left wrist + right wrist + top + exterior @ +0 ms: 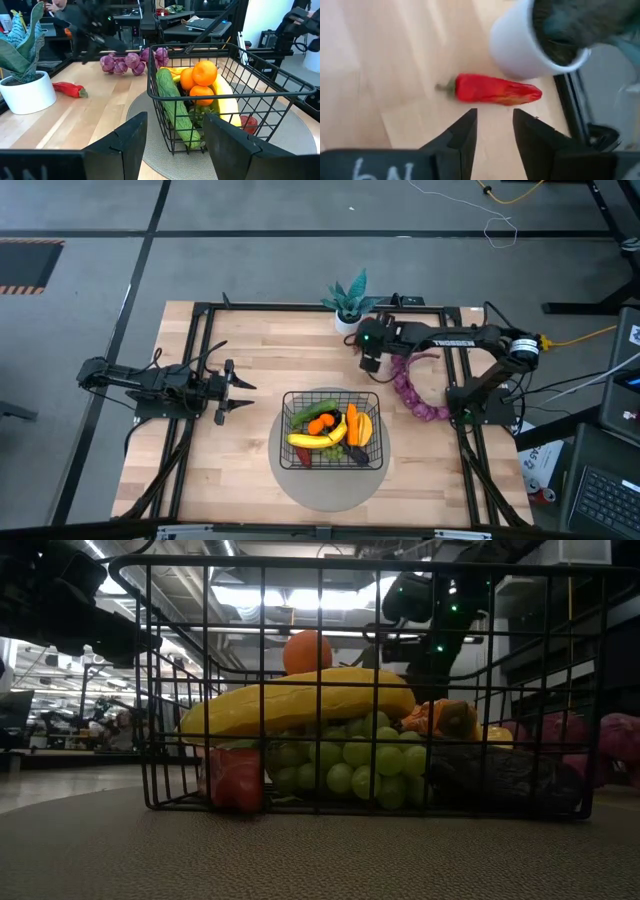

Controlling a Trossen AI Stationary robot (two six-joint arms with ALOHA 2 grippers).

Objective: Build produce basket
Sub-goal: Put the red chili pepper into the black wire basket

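Observation:
The black wire basket (375,402) stands on a round grey disc (330,485) at the table's near middle. It holds a yellow banana (316,438), a cucumber (175,107), oranges (200,75) and green grapes (355,765). A red pepper (495,90) lies on the wood beside the plant's white pot (530,45). My right gripper (495,122) is open just above and short of the pepper, near the table's far edge (368,366). The purple lumpy string (415,395) lies on the table right of the basket. My left gripper (243,394) is open and empty, left of the basket.
The green potted plant (350,300) stands at the table's far edge, right beside the pepper and my right gripper. Black frame rails (200,360) run along the table's sides. Bare wood lies between my left gripper and the basket.

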